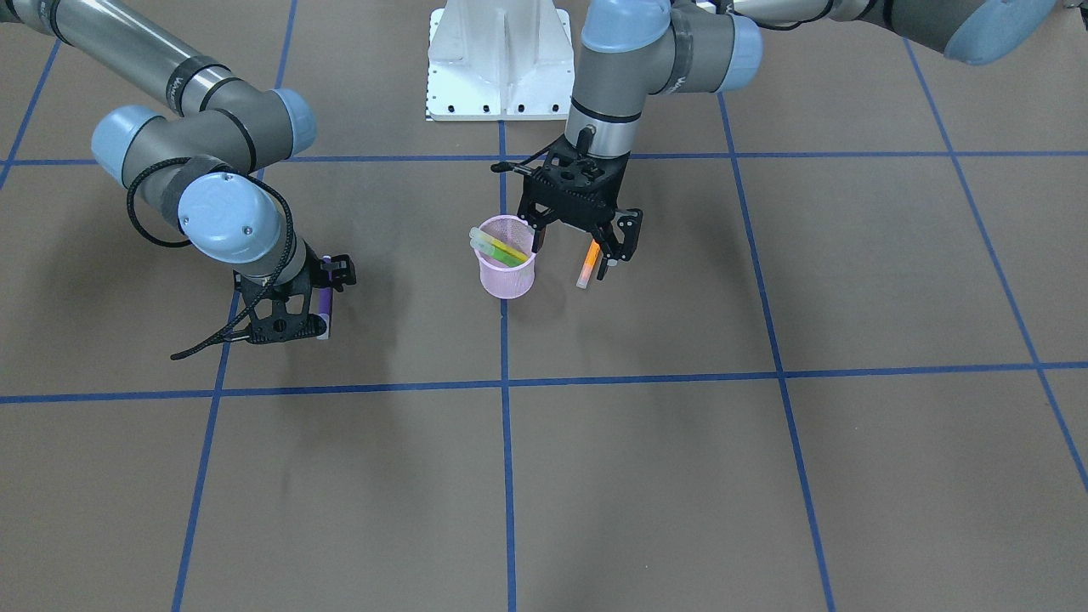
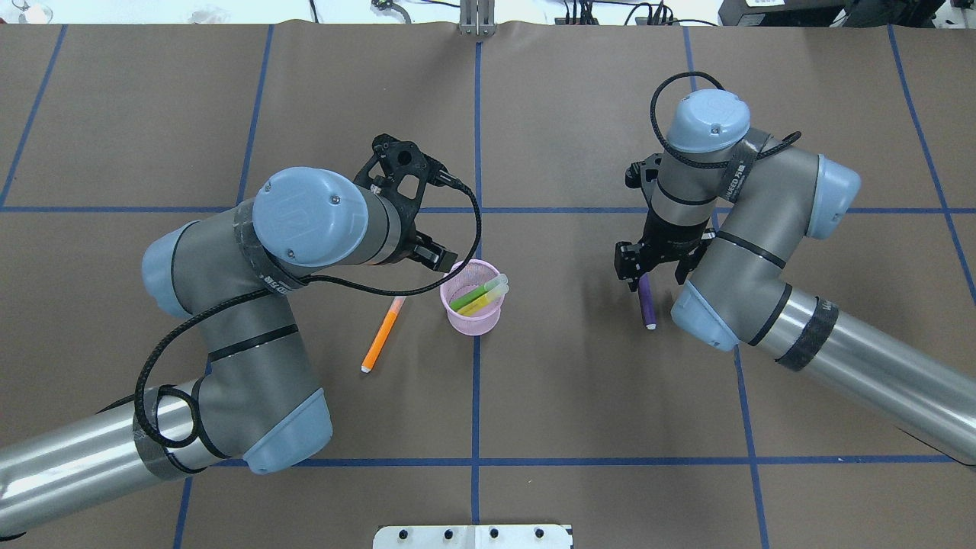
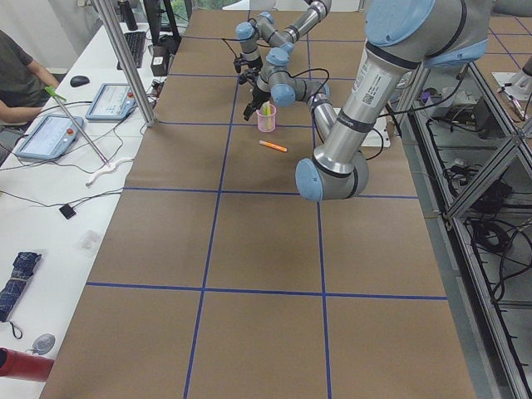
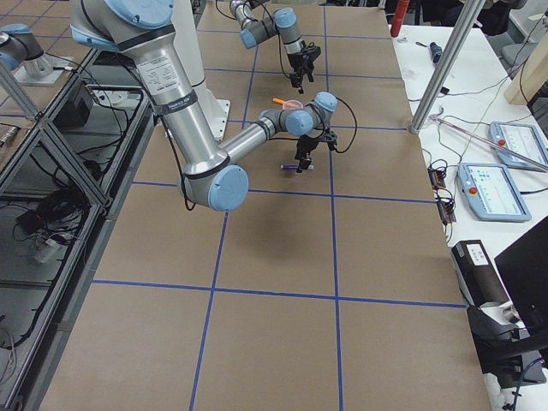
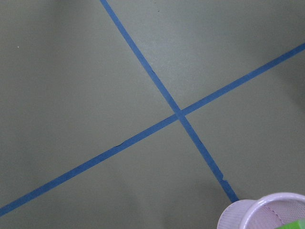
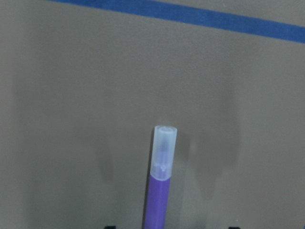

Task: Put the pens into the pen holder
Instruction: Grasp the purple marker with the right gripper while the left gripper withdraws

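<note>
The pink mesh pen holder (image 1: 507, 276) stands upright at the table's middle, with a green pen (image 2: 474, 294) and a yellow pen (image 2: 488, 304) leaning inside it. The orange pen (image 2: 381, 334) lies flat on the table beside the cup. My left gripper (image 1: 580, 246) hangs open just above and beside the cup, over the orange pen's end; its wrist view catches only the cup's rim (image 5: 267, 209). The purple pen (image 2: 646, 301) lies on the table too. My right gripper (image 2: 654, 268) sits low over its end, open, fingers either side; the pale cap (image 6: 164, 148) points away.
Blue tape lines (image 1: 505, 382) divide the brown table into squares. The white robot base (image 1: 499, 59) stands at the table's edge behind the cup. A side desk with tablets (image 3: 51, 133) and a seated person (image 3: 17, 71) runs along the far edge.
</note>
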`<state>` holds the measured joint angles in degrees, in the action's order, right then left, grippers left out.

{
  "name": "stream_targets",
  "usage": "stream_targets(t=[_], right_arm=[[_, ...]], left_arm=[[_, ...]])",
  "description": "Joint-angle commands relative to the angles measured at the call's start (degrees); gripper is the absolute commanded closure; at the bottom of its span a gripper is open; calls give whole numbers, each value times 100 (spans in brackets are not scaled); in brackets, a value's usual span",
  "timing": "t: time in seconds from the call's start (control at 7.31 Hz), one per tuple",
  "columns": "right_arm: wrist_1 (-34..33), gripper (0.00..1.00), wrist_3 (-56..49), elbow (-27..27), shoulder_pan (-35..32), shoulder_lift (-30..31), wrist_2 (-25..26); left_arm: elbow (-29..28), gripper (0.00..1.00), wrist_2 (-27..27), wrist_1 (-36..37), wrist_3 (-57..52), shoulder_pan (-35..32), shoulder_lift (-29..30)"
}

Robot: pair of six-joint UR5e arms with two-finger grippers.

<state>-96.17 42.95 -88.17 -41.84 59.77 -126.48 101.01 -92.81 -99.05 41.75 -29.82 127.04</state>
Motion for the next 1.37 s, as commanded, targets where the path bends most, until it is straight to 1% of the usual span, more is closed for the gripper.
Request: stream_targets(t=[0.0, 0.14, 0.41, 0.55, 0.82, 0.96, 1.23], right_arm=[[1, 23, 143, 195, 1, -184, -69], [1, 25, 187, 204, -8, -176, -78], [1, 34, 257, 221, -17, -158, -148], [36, 35, 336, 282, -17, -158, -192], [982, 38, 889, 659, -43, -97, -324], [986, 43, 891, 652, -52, -97, -333], [977, 89, 882, 626, -148, -88, -438]], left_arm=[[6, 1, 0, 0, 0, -7, -12], [15, 1, 0, 0, 0, 2, -12], [50, 1, 0, 0, 0, -7, -21], [85, 1, 0, 0, 0, -7, -65], [155, 1, -9, 0, 0, 2, -135], [155, 1, -9, 0, -9, 2, -144], [155, 1, -9, 0, -9, 2, -144]])
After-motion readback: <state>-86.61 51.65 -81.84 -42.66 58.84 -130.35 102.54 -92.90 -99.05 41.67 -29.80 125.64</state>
